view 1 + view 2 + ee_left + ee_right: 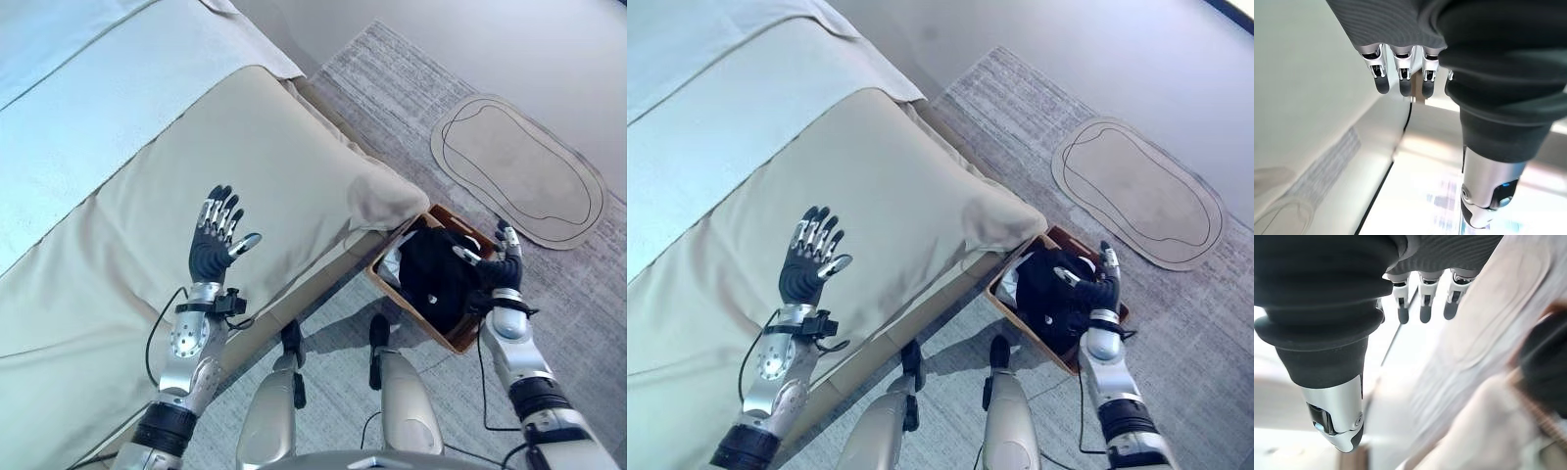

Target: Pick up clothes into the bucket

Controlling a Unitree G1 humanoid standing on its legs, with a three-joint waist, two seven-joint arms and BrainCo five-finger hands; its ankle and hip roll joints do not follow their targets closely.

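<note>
black clothes [431, 274] fill the bucket [458, 338]; we note left robot hand [214, 243] and right robot hand [502, 266] both spread, empty.

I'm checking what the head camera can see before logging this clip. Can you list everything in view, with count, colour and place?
Bed: one, cream cover with a pale sheet above, taking up the left of the scene.
Bucket: one, brown, on the floor at the bed's corner, next to the right hand.
Clothes: a black heap with a bit of white at its edge, inside the bucket; the number of pieces cannot be told.
Carpet: one, grey, striped, on the floor beside the bed.
Mat: one, beige with a dark outline, oval, lying on the carpet beyond the bucket.
Left hand: one, raised over the bed, fingers straight, holding nothing.
Right hand: one, at the bucket's far side, fingers straight.
</note>
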